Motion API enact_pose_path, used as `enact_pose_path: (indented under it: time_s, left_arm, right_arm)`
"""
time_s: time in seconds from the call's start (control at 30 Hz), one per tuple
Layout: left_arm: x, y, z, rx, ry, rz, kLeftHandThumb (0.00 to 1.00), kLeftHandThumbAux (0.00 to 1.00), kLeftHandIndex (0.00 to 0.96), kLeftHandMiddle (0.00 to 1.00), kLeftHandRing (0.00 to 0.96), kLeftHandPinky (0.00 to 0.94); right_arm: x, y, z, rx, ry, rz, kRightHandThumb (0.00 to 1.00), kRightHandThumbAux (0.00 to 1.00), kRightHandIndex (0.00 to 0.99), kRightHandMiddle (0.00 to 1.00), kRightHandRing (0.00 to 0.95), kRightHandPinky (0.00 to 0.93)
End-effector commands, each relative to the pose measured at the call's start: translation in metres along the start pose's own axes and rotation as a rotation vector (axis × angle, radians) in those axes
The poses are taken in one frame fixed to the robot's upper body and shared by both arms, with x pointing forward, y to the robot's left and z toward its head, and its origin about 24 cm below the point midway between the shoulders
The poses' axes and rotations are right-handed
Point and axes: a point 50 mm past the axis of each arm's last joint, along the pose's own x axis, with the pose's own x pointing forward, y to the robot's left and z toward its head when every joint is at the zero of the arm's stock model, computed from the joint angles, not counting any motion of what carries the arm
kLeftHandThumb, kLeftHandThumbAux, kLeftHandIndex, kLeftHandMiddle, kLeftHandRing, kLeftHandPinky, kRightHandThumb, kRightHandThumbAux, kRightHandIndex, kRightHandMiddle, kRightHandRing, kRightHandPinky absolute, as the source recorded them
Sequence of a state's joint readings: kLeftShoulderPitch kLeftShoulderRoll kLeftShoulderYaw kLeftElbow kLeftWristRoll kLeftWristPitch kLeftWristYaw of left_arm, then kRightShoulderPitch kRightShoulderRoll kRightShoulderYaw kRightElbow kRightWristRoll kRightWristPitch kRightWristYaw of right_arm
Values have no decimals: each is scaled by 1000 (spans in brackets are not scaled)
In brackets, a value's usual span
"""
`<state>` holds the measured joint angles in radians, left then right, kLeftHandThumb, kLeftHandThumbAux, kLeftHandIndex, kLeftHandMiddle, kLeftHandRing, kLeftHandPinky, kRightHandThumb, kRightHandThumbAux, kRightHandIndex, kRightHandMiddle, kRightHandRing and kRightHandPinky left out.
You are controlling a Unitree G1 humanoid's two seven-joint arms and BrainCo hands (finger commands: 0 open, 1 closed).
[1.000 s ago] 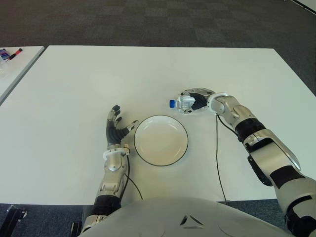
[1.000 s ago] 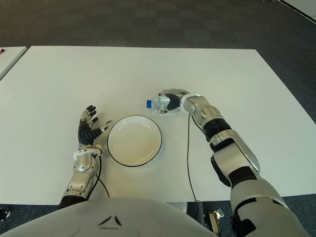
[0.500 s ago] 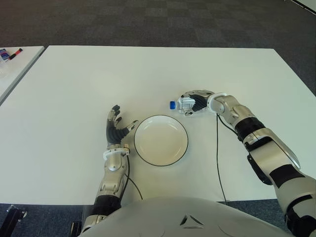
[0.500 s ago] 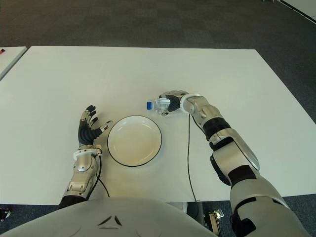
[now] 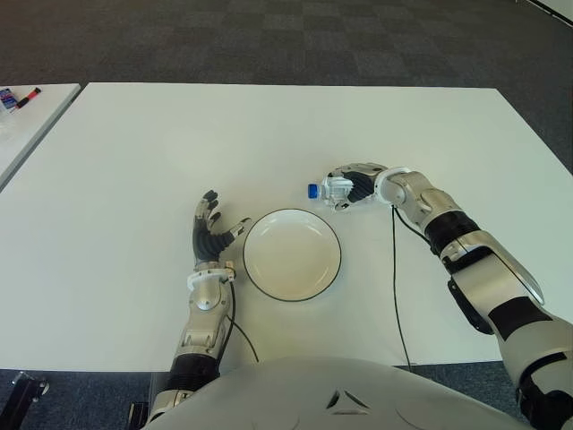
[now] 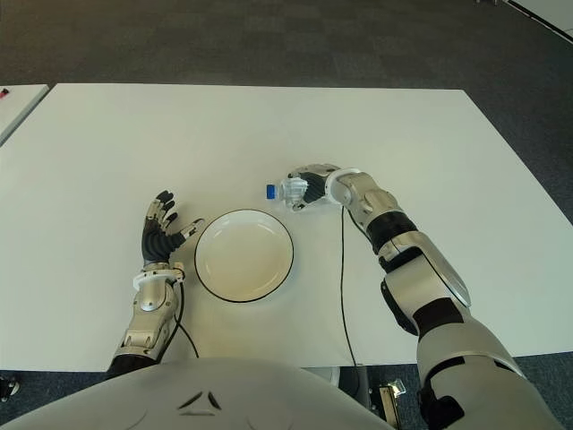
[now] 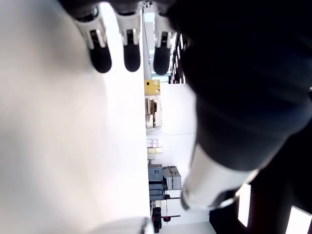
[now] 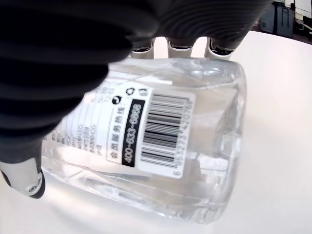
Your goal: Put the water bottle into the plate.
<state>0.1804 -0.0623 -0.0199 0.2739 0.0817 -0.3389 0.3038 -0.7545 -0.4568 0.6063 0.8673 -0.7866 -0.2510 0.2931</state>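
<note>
Clear plastic water bottle (image 5: 333,187) with blue cap and black-barcoded white label; round white plate (image 5: 292,254) rimmed in black; plain white counter (image 5: 134,161); grey checkered carpet (image 5: 269,40).

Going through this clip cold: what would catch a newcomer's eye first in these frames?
Most striking is the right hand curled round a clear water bottle with a blue cap, lying on its side on the white table just beyond the plate's far right rim. Next is the empty white plate with a dark rim, near the table's front edge. The left hand shows left of the plate, fingers spread, holding nothing.
</note>
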Motion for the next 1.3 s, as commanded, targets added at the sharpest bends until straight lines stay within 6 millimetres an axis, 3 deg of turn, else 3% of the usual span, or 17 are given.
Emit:
enact_pose_path:
  time_s: [0.03,0.57,0.97,1.2,1.3]
  left_arm:
    - [-6,-6,-6,-8,37,-6,0,934,140,144,130,155]
    - [-7,-6,-6,-23,28,0,0,938,131,143,127,150]
    - [-8,-6,-5,-29,33,0,0,956,124,142,126,149]
    - [-8,-6,-5,-30,34,3,0,960,132,143,126,147]
    - [-8,-7,-4,-33,31,5,0,966,135,148,127,150]
  right_arm:
    - [1,4,0,-11,6,39,355,522,0,40,41,217]
    - [1,4,2,-31,-4,30,373,519,23,59,60,220]
    - [1,2,4,-37,-13,9,482,504,64,83,86,265]
    - [4,4,3,-16,25,-15,671,502,112,149,242,495]
    - [5,5,1,42,55,-29,774,488,202,253,363,549]
